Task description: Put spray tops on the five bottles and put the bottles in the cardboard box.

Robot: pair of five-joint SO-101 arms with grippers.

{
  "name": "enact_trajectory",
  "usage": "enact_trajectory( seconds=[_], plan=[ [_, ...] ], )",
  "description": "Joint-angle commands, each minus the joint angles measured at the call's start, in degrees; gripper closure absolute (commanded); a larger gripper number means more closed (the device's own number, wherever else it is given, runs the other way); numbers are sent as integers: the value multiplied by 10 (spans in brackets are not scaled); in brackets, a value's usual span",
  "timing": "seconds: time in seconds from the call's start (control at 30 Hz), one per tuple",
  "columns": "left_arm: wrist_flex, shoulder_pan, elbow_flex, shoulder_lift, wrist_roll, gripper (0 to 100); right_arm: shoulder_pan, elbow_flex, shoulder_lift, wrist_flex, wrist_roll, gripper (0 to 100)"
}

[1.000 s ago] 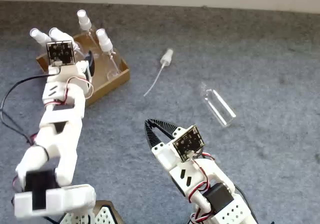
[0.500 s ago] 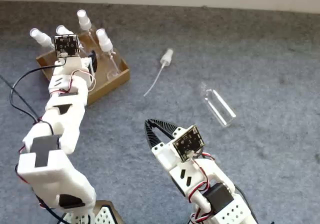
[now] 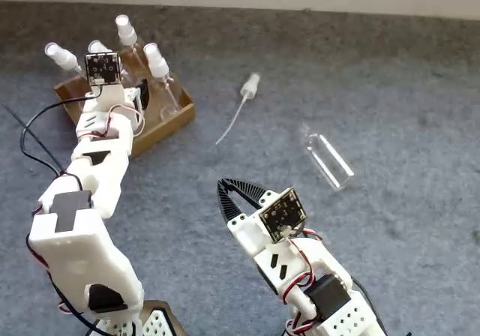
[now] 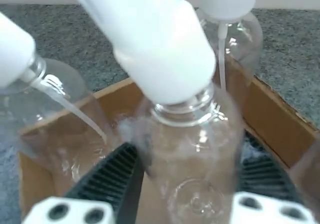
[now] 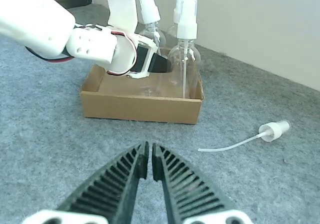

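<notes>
A cardboard box stands at the far left with several clear bottles in it, each with a white spray top. My left gripper is inside the box, opening around one of them, a capped bottle upright between its black fingers. One bare bottle lies on its side at the right. A loose spray top with its long tube lies between it and the box. My right gripper hovers low over the carpet near the front, shut on nothing, facing the box.
Grey carpet covers the whole table, and a pale wall runs along the far edge. The left arm stretches from the front left up to the box. A black cable loops beside it.
The left arm has lowered into the box, its gripper opening around a capped bottle among the others. The right arm has stayed still.
</notes>
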Motion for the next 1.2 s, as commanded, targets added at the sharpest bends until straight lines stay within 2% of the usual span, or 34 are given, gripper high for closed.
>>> enact_trajectory(
  seconds=[0.0, 1.17],
  plan=[
    [-12, -3, -13, -7, -6, 754, 8, 73, -6, 1, 5, 984],
    [-8, -29, -1, -10, -6, 750, 8, 73, -6, 2, 5, 984]
  ],
)
